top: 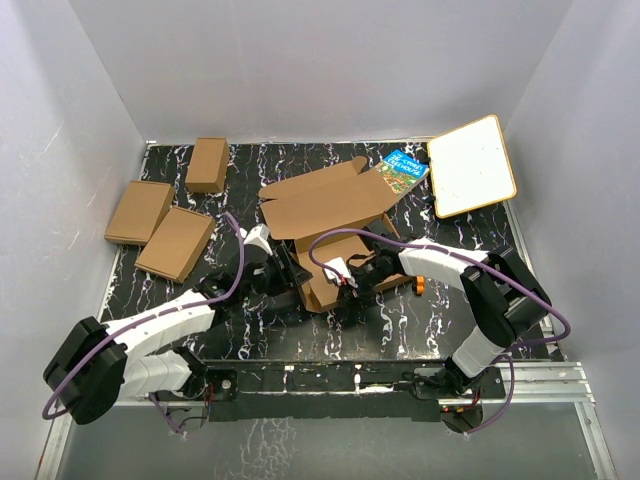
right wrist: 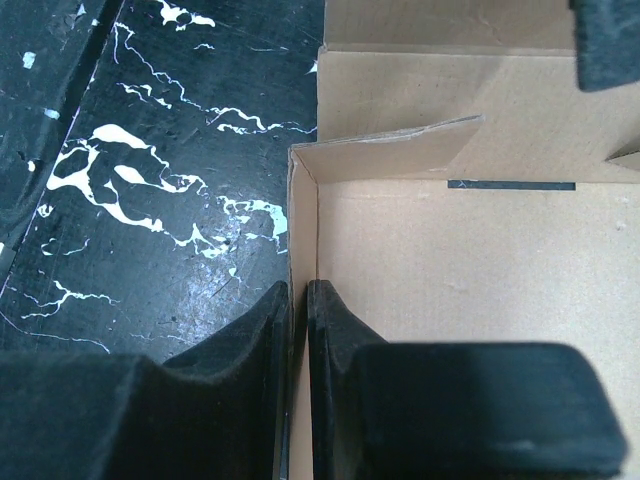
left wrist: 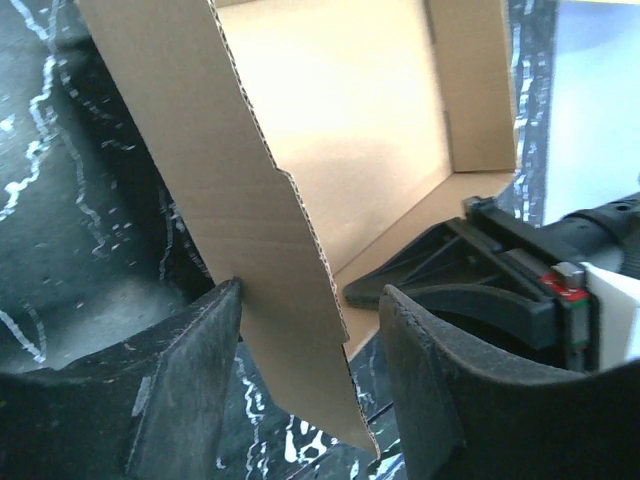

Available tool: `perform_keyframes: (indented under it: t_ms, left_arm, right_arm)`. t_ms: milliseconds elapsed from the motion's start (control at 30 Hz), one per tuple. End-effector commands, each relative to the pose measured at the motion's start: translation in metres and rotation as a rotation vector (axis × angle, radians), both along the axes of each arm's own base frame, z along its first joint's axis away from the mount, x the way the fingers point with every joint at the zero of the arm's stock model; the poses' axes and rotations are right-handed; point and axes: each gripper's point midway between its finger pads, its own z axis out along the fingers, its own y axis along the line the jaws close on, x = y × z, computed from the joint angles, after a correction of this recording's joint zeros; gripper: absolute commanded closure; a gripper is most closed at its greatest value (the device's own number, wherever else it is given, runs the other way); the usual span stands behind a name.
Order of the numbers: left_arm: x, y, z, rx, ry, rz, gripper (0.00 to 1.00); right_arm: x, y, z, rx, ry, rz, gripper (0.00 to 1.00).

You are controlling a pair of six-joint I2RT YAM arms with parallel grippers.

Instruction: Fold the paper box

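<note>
The paper box lies mid-table, half folded, with its lid flap raised toward the back. My right gripper is shut on the box's upright side wall, one finger outside and one inside the tray; in the top view it is at the box's near end. My left gripper is open, with a loose pointed flap hanging between the jaws. The flap touches the left finger, and a gap separates it from the right finger. In the top view the left gripper is at the box's near left side.
Three small folded brown boxes lie at the left. A blue book and a white board lie at the back right. Grey walls enclose the black marbled table.
</note>
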Motion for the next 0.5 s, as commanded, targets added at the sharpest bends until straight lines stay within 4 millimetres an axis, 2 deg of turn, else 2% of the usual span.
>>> perform_keyframes:
  t_ms: [0, 100, 300, 467]
  left_arm:
    - [0.009, -0.012, 0.026, -0.115, -0.091, -0.02, 0.43]
    - [0.01, -0.013, 0.029, -0.157, -0.123, -0.018, 0.37]
    - [0.011, -0.008, 0.021, -0.224, -0.147, 0.014, 0.35]
    - [0.01, -0.004, 0.032, -0.341, -0.23, 0.038, 0.32]
  right_arm:
    - [0.007, 0.011, 0.009, 0.053, -0.032, 0.015, 0.84]
    - [0.007, 0.011, 0.009, 0.052, -0.033, 0.014, 0.84]
    - [0.007, 0.011, 0.009, 0.051, -0.034, 0.014, 0.84]
    - [0.006, 0.011, 0.009, 0.05, -0.032, 0.014, 0.84]
